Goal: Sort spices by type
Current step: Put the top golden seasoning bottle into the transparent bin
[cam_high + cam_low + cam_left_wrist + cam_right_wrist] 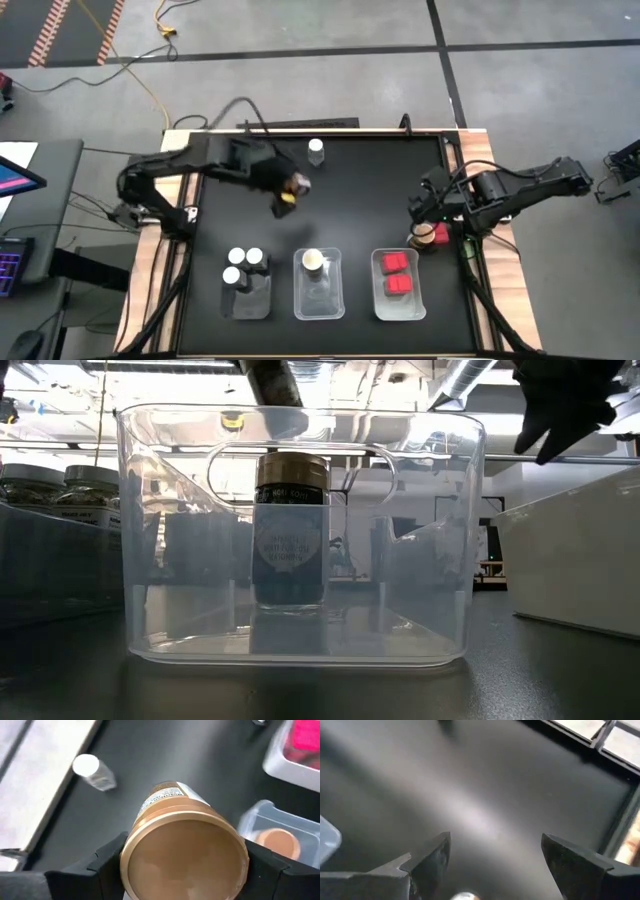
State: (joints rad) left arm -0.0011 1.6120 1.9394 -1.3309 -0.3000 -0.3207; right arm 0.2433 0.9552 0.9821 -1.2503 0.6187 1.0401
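Left gripper (182, 870) clamps tan-lidded jar (184, 855), carried above table toward middle tray (319, 290) (matching lid inside) | right gripper (495, 857) jaws apart, empty, hovering beside red-cap tray (398, 290)

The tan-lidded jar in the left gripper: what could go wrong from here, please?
1. The left gripper holds the tan-lidded jar by its lid end and tilted, so it may slip out.
2. The middle tray already holds one jar; lowering the new jar could knock it over.
3. A white-capped jar stands alone nearby; a wide swing of the arm could tip it.
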